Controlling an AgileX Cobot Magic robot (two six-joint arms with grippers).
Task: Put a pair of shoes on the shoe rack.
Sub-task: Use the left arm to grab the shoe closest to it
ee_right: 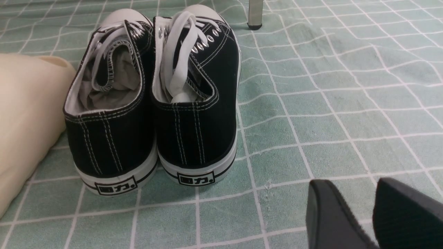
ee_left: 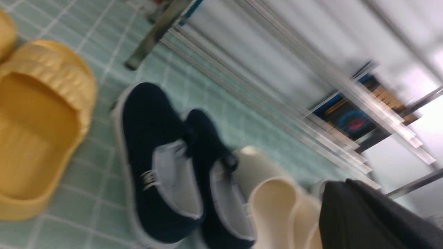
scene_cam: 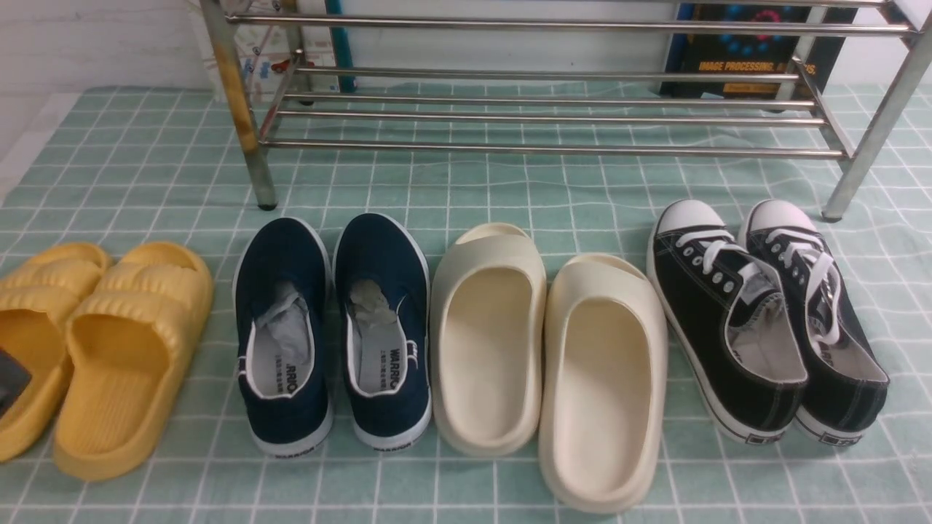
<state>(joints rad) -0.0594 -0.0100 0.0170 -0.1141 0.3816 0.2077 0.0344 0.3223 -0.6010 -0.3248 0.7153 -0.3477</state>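
Note:
The pair of shoes, navy slip-ons with white soles, stands side by side on the green checked cloth, the left shoe [scene_cam: 282, 335] beside the right shoe [scene_cam: 382, 327], toes toward the shoe rack [scene_cam: 553, 149]. The rack's silver bars are bare. The left wrist view is blurred; it shows the navy pair [ee_left: 155, 155] and the rack [ee_left: 277, 114], with my left gripper [ee_left: 341, 188] a single dark mass, shut on nothing, apart from the shoes. My right gripper [ee_right: 349, 185] is open over bare cloth, to the right of and on the near side of the black sneakers.
Yellow slides [scene_cam: 109, 349] lie left of the navy pair, cream slides [scene_cam: 546, 349] right of it, then black lace-up sneakers [scene_cam: 764, 313]. A dark piece of the left arm [scene_cam: 10, 378] overlaps the yellow slides. A book [scene_cam: 750, 51] leans behind the rack.

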